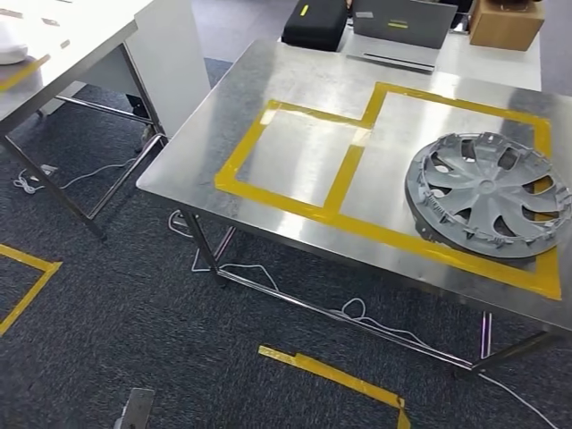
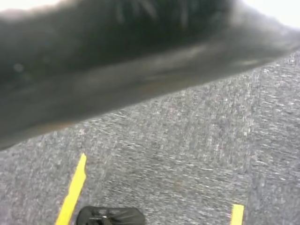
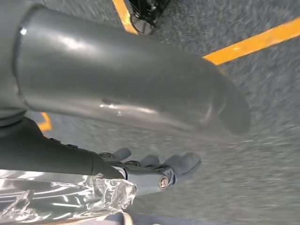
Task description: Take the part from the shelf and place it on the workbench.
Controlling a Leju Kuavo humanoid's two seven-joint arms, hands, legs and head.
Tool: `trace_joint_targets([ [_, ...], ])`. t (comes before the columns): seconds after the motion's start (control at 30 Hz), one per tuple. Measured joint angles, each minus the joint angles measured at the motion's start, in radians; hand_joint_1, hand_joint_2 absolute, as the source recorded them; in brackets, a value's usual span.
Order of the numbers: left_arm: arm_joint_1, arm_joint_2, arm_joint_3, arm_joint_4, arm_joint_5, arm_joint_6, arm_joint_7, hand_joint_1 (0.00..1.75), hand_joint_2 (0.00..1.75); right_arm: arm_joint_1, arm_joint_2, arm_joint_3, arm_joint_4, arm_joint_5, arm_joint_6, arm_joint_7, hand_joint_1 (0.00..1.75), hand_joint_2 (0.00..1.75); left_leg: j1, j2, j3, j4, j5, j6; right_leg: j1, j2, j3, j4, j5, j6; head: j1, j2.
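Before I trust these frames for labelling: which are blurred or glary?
Head view: sharp, with soft glare on the workbench beside the part. Left wrist view: motion-smeared carpet. Right wrist view: carpet streaked, highlights on the right hand.

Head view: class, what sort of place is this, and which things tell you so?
Probably a workshop or robot test lab: a steel workbench marked with yellow tape rectangles, a grey wheel cover lying on it, and more tape on the carpet.

Your right hand (image 3: 155,171) hanging low over the carpet, thick grey thumb stretched out long, darker fingers (image 3: 183,164) extended and apart, nothing between them, your left hand a dark blur, state unreadable
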Motion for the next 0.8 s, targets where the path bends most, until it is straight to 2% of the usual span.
trace_joint_targets([
  [0.03,0.003,0.004,0.005,0.0,0.001,0.0,0.0,0.0,0.0,0.0,0.001,0.005,0.0,0.004,0.005,-0.003,0.0,0.0,0.001,-0.005,-0.007,0.001,0.005,-0.005,0.0,-0.013,-0.007,0.0,0.005,-0.003,0.002,0.0],
  [0.07,0.008,0.006,0.01,0.0,0.002,0.001,0.0,0.0,0.0,0.001,0.001,0.01,0.0,0.008,0.009,-0.004,0.0,0.0,0.001,0.003,-0.014,0.006,-0.003,-0.012,-0.001,-0.026,-0.014,0.001,0.012,-0.008,-0.001,0.0],
  [0.1,0.012,0.008,0.015,0.0,0.003,0.002,0.0,0.0,0.0,0.002,0.002,0.016,0.0,0.015,0.012,-0.003,0.0,0.0,0.001,0.02,-0.025,0.029,-0.029,-0.019,-0.002,-0.041,-0.022,0.001,0.02,-0.015,-0.003,0.0],
  [0.17,0.017,0.01,0.025,0.0,0.006,0.004,0.001,0.0,0.0,0.008,0.002,0.028,0.001,0.032,0.017,0.002,0.0,0.0,0.006,0.065,-0.06,0.138,-0.126,-0.034,-0.002,-0.074,-0.041,0.003,0.032,-0.027,-0.01,0.0],
  [0.2,0.019,0.011,0.031,0.0,0.009,0.005,0.001,0.0,0.0,0.01,0.002,0.035,0.001,0.041,0.02,0.004,0.0,0.0,0.011,0.076,-0.078,0.211,-0.172,-0.039,0.0,-0.091,-0.052,0.007,0.038,-0.03,-0.012,0.0],
  [0.23,0.022,0.012,0.037,0.0,0.011,0.006,0.0,0.0,0.0,0.012,0.002,0.042,0.001,0.048,0.023,0.005,0.0,0.0,0.015,0.081,-0.089,0.273,-0.197,-0.044,0.001,-0.106,-0.065,0.01,0.044,-0.031,-0.012,0.0],
  [0.27,0.027,0.013,0.044,0.0,0.012,0.005,0.0,0.0,0.0,0.013,0.002,0.048,0.001,0.052,0.028,0.004,0.0,0.0,0.019,0.083,-0.087,0.308,-0.198,-0.047,0.001,-0.117,-0.079,0.016,0.05,-0.03,-0.012,0.0],
  [0.3,0.033,0.015,0.05,0.0,0.013,0.004,0.0,0.0,0.0,0.013,0.002,0.054,0.001,0.054,0.036,0.0,0.0,0.0,0.022,0.084,-0.069,0.31,-0.178,-0.048,0.001,-0.126,-0.093,0.022,0.055,-0.029,-0.012,0.0],
  [0.33,0.039,0.017,0.056,0.0,0.013,0.004,0.0,0.0,0.0,0.013,0.002,0.058,0.001,0.055,0.046,-0.005,0.0,0.0,0.023,0.085,-0.034,0.277,-0.148,-0.047,0.001,-0.131,-0.106,0.028,0.061,-0.027,-0.013,0.0],
  [0.37,0.043,0.019,0.061,0.0,0.012,0.003,0.0,0.0,0.0,0.013,0.002,0.063,0.001,0.055,0.058,-0.013,0.0,0.0,0.023,0.087,0.016,0.217,-0.123,-0.041,0.001,-0.135,-0.117,0.032,0.067,-0.025,-0.013,0.0],
  [0.4,0.045,0.022,0.065,-0.001,0.011,0.003,0.0,0.0,0.0,0.013,0.002,0.068,0.002,0.054,0.07,-0.02,0.0,0.0,0.02,0.089,0.073,0.14,-0.113,-0.034,0.003,-0.139,-0.126,0.037,0.072,-0.022,-0.013,0.0],
  [0.43,0.046,0.025,0.069,-0.001,0.01,0.003,0.0,0.0,0.0,0.013,0.002,0.072,0.002,0.054,0.079,-0.027,0.0,0.0,0.018,0.092,0.122,0.069,-0.117,-0.025,0.004,-0.141,-0.133,0.039,0.08,-0.018,-0.012,0.0],
  [0.47,0.045,0.027,0.073,-0.002,0.009,0.003,0.0,0.0,0.0,0.013,0.002,0.076,0.002,0.054,0.085,-0.032,0.0,0.0,0.014,0.094,0.153,0.019,-0.126,-0.019,0.005,-0.143,-0.139,0.041,0.088,-0.013,-0.012,0.0],
  [0.5,0.046,0.028,0.076,-0.003,0.008,0.003,0.0,0.0,0.0,0.013,0.002,0.08,0.003,0.055,0.089,-0.035,0.0,0.0,0.012,0.096,0.166,-0.009,-0.133,-0.014,0.005,-0.145,-0.144,0.041,0.096,-0.007,-0.012,0.0],
  [0.53,0.047,0.027,0.08,-0.003,0.007,0.003,0.0,0.0,0.0,0.013,0.002,0.082,0.003,0.056,0.092,-0.036,0.0,0.0,0.013,0.096,0.164,-0.023,-0.132,-0.009,0.005,-0.145,-0.149,0.041,0.104,0.0,-0.012,0.0],
  [0.57,0.048,0.026,0.083,-0.003,0.005,0.003,0.0,0.0,0.0,0.014,0.002,0.084,0.003,0.057,0.093,-0.038,0.0,0.0,0.014,0.097,0.158,-0.028,-0.126,-0.004,0.004,-0.139,-0.156,0.046,0.099,0.007,-0.011,0.0],
  [0.6,0.049,0.024,0.085,-0.003,0.005,0.003,0.0,0.0,0.0,0.015,0.001,0.087,0.003,0.058,0.095,-0.038,0.0,0.0,0.016,0.098,0.151,-0.034,-0.118,0.003,0.004,-0.127,-0.166,0.061,0.079,0.013,-0.01,0.0],
  [0.63,0.05,0.023,0.088,-0.003,0.005,0.003,0.0,0.0,0.0,0.017,0.0,0.088,0.003,0.058,0.096,-0.039,0.0,0.0,0.019,0.099,0.143,-0.039,-0.109,0.009,0.003,-0.113,-0.179,0.096,0.042,0.017,-0.008,0.0],
  [0.7,0.048,0.021,0.091,-0.003,0.005,0.004,-0.001,0.0,0.0,0.018,-0.002,0.091,0.003,0.059,0.099,-0.041,0.0,0.0,0.018,0.099,0.117,-0.032,-0.092,0.016,0.001,-0.09,-0.214,0.217,-0.053,0.024,-0.005,0.0],
  [0.73,0.048,0.021,0.092,-0.003,0.005,0.004,-0.001,0.0,0.0,0.019,-0.002,0.092,0.003,0.06,0.101,-0.041,0.0,0.0,0.016,0.099,0.103,-0.027,-0.084,0.016,0.0,-0.086,-0.226,0.279,-0.081,0.026,-0.005,0.0],
  [0.77,0.048,0.021,0.093,-0.003,0.005,0.003,-0.001,0.0,0.0,0.019,-0.003,0.094,0.003,0.061,0.103,-0.042,0.0,0.0,0.015,0.099,0.087,-0.021,-0.075,0.016,0.0,-0.085,-0.228,0.32,-0.087,0.028,-0.005,0.0],
  [0.8,0.048,0.02,0.094,-0.003,0.004,0.003,-0.001,0.0,0.0,0.02,-0.003,0.096,0.003,0.062,0.105,-0.042,0.0,0.0,0.014,0.099,0.07,-0.015,-0.067,0.015,0.0,-0.085,-0.216,0.33,-0.07,0.029,-0.005,0.0],
])
